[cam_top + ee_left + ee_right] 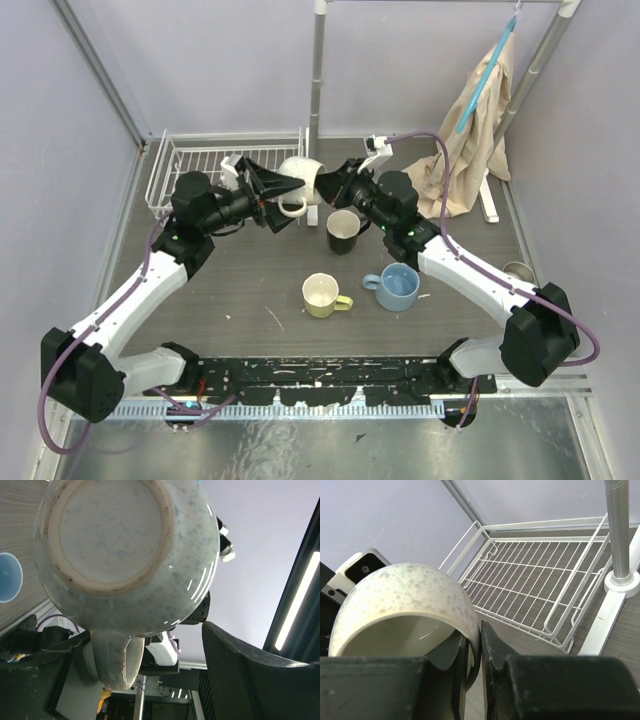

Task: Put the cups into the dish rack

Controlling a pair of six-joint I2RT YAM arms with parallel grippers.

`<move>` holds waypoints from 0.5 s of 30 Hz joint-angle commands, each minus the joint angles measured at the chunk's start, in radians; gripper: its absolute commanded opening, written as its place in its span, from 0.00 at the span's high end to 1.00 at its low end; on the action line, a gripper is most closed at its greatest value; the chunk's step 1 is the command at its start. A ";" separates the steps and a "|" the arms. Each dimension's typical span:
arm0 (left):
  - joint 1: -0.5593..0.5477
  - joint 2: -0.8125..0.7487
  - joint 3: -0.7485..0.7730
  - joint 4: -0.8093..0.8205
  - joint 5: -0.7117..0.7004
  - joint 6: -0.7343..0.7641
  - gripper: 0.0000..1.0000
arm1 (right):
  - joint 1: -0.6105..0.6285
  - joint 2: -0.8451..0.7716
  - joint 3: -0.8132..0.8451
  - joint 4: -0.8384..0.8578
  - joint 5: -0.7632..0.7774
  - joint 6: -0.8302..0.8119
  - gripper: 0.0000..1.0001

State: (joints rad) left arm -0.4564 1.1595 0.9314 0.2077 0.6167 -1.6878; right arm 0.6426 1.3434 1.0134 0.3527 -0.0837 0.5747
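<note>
Nearest the arm bases, the yellow mug (320, 294) and the light blue mug (398, 286) stand upright on the surface (240, 290), near each other. Beyond them stands the black mug (343, 231). Above and behind it, the cream-white mug (300, 175) is held clear of the surface, tipped on its side, just beside the dish rack (190, 160). The right hand (476, 650) is clenched on the mug's rim, one finger inside and one outside. The left hand (272, 186) has its jaws spread either side of the mug's base and handle; it is not yet gripping the mug. The rack holds no cups.
</note>
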 commanded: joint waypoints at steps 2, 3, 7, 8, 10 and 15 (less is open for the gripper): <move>-0.026 0.028 0.041 0.096 -0.012 -0.012 0.22 | 0.017 -0.024 0.005 0.237 0.013 0.028 0.99; -0.027 0.031 0.040 0.104 -0.014 -0.016 0.22 | 0.016 -0.021 0.002 0.240 0.013 0.026 0.99; -0.031 0.045 0.037 0.157 -0.019 -0.044 0.25 | 0.017 -0.020 -0.018 0.259 0.021 0.025 0.99; -0.033 0.047 0.037 0.160 -0.021 -0.046 0.26 | 0.017 -0.020 -0.020 0.261 0.021 0.025 0.99; -0.039 0.049 0.035 0.169 -0.020 -0.047 0.30 | 0.018 -0.019 -0.026 0.266 0.022 0.024 0.99; -0.038 0.046 0.018 0.192 -0.035 -0.053 0.43 | 0.018 -0.031 -0.041 0.270 0.024 0.020 0.99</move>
State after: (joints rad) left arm -0.4900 1.2083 0.9352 0.2943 0.6113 -1.7298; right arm 0.6441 1.3483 0.9680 0.4770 -0.0422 0.5823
